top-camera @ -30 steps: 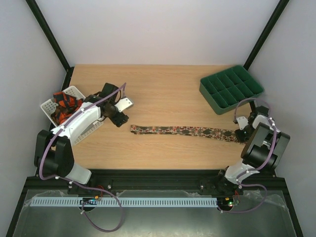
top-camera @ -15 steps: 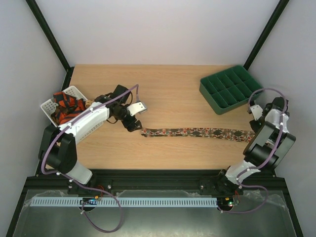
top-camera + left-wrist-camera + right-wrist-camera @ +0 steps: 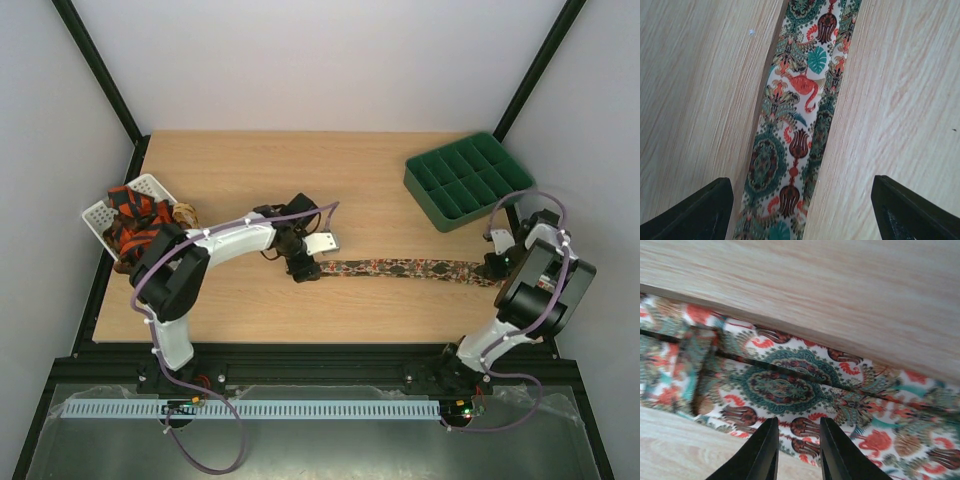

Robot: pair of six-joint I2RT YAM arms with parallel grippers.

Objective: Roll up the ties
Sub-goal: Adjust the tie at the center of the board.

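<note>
Floral tie (image 3: 410, 267) flat, ends hidden, right end effector (image 3: 797, 425) possibly pinching

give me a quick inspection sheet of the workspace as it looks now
surface: wooden table, no spills or marks seen
job's things: patterned tie lies flat and unrolled across the middle right; red and black ties are heaped in the basket
clutter: white basket at the left edge; green tray at the far right, compartments look empty
hands: left hand open, fingers either side of the tie's narrow end; right hand low over the wide end, fingers close together, grip cannot be told
cables: purple cables loop along both arms, not touching the tie
surroundings: white walls, black frame posts
</note>
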